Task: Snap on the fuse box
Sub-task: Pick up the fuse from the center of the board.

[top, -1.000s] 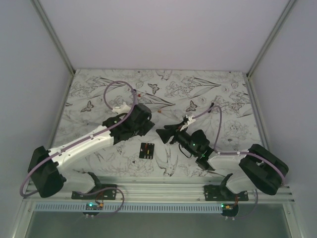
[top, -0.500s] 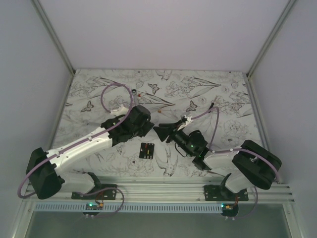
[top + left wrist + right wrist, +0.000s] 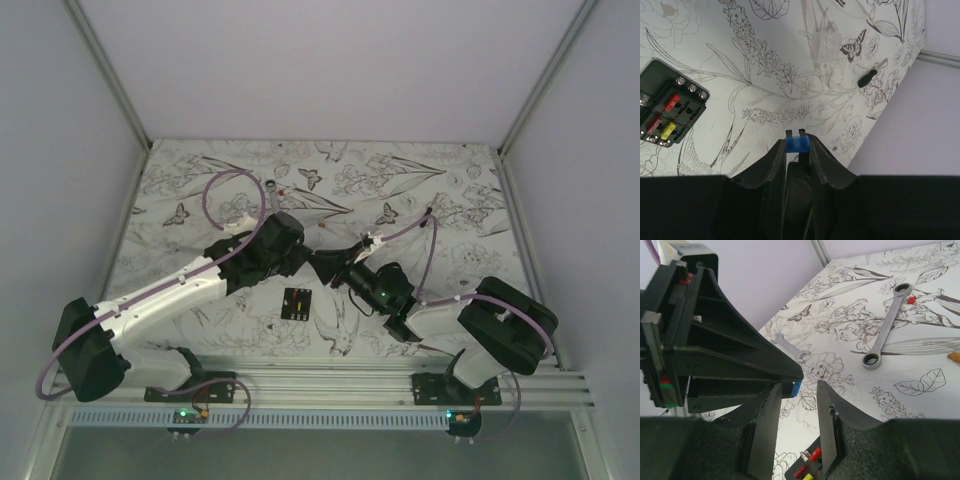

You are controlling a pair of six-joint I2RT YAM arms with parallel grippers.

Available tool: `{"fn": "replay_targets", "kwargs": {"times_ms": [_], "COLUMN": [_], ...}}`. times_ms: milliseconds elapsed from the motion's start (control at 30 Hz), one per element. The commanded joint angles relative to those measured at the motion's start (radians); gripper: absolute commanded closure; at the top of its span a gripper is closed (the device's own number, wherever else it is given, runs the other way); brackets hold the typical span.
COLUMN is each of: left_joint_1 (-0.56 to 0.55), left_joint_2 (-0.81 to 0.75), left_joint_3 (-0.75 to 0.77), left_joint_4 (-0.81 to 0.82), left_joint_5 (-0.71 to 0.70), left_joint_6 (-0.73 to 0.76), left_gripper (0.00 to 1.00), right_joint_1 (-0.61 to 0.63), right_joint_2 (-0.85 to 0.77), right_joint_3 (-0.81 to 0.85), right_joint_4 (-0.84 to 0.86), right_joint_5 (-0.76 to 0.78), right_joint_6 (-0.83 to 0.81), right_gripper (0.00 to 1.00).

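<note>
Table [image 3: 470, 210]: white sheet printed with black flowers and butterflies. Plain lilac walls [image 3: 330, 70] on three sides, metal rail [image 3: 330, 375] along the near edge. Fuse box [image 3: 297, 303] lies flat on the print between my arms, apart from both grippers. My left gripper [image 3: 797, 146] pinches a small blue fuse [image 3: 797, 143] at its fingertips. My right gripper [image 3: 799, 387] stands part open, clamping nothing, its tips just beside that fuse.

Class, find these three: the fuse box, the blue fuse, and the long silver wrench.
fuse box [image 3: 670, 107]: left wrist view, middle of its fuse face.
blue fuse [image 3: 797, 144]: left wrist view, its blue body.
long silver wrench [image 3: 887, 326]: right wrist view, mid-shaft.
</note>
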Motion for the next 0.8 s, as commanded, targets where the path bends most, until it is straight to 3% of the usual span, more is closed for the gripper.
{"fn": "replay_targets", "kwargs": {"times_ms": [0, 267, 567, 667, 767], "left_joint_1": [-0.008, -0.011, -0.013, -0.014, -0.013], "left_joint_2": [-0.009, -0.052, -0.065, -0.081, -0.105], "left_joint_3": [0.003, -0.008, -0.017, -0.028, -0.054], "left_joint_4": [-0.003, -0.001, 0.023, 0.025, 0.025], "left_joint_5": [0.041, 0.061, 0.106, 0.103, 0.078], "left_joint_6": [-0.028, -0.029, -0.032, -0.029, -0.024], "left_gripper": [0.88, 0.88, 0.87, 0.82, 0.71], "right_joint_1": [0.008, 0.008, 0.008, 0.009, 0.006], "right_joint_2": [0.036, 0.04, 0.085, 0.08, 0.067], "right_joint_3": [0.031, 0.038, 0.049, 0.049, 0.048], "right_joint_4": [0.066, 0.086, 0.087, 0.075, 0.044], "right_joint_5": [0.034, 0.046, 0.043, 0.046, 0.045], "right_joint_6": [0.008, 0.013, 0.013, 0.003, -0.015], "right_gripper": [0.61, 0.67, 0.86, 0.98, 1.0]}}
